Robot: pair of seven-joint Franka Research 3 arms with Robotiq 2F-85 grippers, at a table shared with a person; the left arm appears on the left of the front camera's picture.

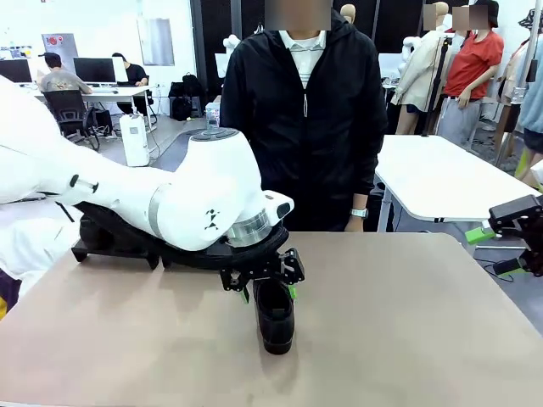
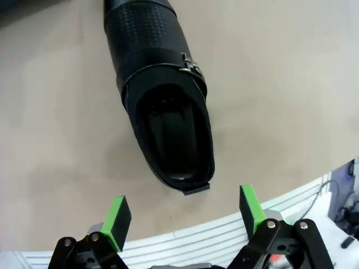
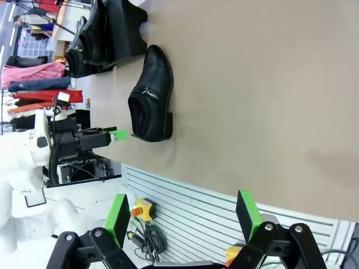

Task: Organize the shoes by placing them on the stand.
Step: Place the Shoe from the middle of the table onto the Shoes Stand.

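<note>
One black shoe (image 1: 275,318) lies on the tan table (image 1: 407,322), toe away from the robot's side. In the left wrist view this shoe (image 2: 162,95) has a small metal buckle on its strap. My left gripper (image 1: 269,292) hovers open just over its heel, and its green pads (image 2: 118,219) stand apart with nothing between them. The black stand (image 1: 110,246) sits at the table's far left, mostly hidden behind my left arm. In the right wrist view the stand (image 3: 130,25) carries other black shoes (image 3: 84,50). My right gripper (image 1: 498,252) is open beside the table's right edge.
A person in a black jacket (image 1: 305,119) stands at the far edge of the table, directly behind the shoe. A white table (image 1: 441,178) stands behind on the right. Bare tabletop stretches right of the shoe.
</note>
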